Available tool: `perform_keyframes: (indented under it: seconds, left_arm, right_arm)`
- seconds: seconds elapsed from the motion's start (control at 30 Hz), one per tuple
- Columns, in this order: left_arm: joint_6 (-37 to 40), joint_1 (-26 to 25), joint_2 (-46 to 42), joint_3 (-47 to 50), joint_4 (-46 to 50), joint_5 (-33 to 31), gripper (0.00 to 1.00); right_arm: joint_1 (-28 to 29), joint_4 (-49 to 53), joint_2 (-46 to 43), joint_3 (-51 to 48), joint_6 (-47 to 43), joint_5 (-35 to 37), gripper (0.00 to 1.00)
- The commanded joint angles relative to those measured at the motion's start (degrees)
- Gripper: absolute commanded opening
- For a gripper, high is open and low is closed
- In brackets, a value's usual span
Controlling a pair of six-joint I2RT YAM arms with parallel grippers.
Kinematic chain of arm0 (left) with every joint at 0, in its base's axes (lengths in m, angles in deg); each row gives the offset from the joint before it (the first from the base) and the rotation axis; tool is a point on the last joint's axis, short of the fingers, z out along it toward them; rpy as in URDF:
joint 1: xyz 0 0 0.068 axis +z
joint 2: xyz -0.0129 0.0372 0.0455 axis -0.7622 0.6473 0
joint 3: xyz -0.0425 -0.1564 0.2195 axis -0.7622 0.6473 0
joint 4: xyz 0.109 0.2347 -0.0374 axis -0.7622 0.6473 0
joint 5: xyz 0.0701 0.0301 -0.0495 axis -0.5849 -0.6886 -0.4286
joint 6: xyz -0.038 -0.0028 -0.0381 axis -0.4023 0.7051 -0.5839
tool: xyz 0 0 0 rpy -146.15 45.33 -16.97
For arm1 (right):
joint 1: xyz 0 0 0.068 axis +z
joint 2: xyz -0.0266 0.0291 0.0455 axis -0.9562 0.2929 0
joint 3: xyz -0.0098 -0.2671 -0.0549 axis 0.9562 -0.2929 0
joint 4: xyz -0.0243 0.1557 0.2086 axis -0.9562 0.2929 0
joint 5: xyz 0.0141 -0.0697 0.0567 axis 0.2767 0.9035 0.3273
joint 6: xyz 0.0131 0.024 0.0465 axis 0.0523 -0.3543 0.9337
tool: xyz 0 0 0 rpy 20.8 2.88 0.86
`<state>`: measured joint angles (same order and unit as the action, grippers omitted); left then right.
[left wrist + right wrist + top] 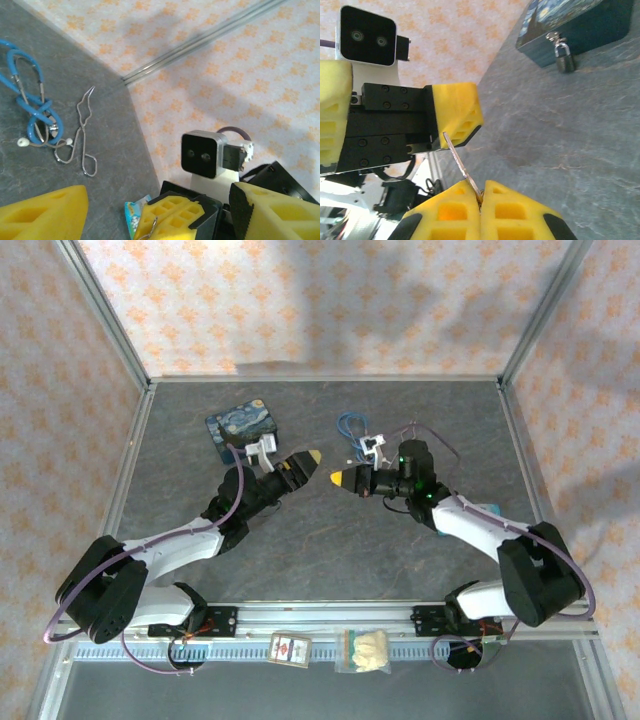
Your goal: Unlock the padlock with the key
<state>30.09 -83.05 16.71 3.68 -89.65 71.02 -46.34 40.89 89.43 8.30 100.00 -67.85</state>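
My right gripper (481, 196) is shut on the key (461, 164), a slim pale blade slanting up out of the yellow pads. The blade's tip reaches the inner edge of one finger (457, 114) of my left gripper (312, 457), which is open. In the top view the two grippers meet tip to tip at mid-table, right gripper (340, 478) facing left. In the left wrist view the right gripper's pads (172, 215) sit between my own spread fingers. The small padlock (563, 57) hangs from the hasp of the blue painted tin (580, 20), away from both grippers.
The blue tin (243, 428) lies at the back left. A blue stethoscope (30, 100) and metal forceps lie behind the right arm, near the wall. A blue packet (131, 215) is on the table. Two small packets (364, 650) sit on the front rail.
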Motion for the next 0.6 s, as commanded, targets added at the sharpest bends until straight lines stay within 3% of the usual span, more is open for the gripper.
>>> perform_keyframes:
  seconds: [0.0, 0.3, 0.57]
  left_arm:
    - [4.2, -0.2, -2.2, 0.1, -4.0, 2.8, 0.73]
    - [7.9, -0.1, -4.2, 2.4, -3.4, 3.8, 0.69]
    - [4.3, -0.1, -4.7, 4.9, -6.0, -1.1, 0.72]
  right_arm:
    - [0.2, -1.4, -0.9, 2.3, 2.5, -4.7, 0.00]
    - [0.2, -1.3, -2.0, 1.8, 4.8, -3.9, 0.00]
    - [1.5, 5.1, -8.8, 2.1, -4.3, 8.1, 0.00]
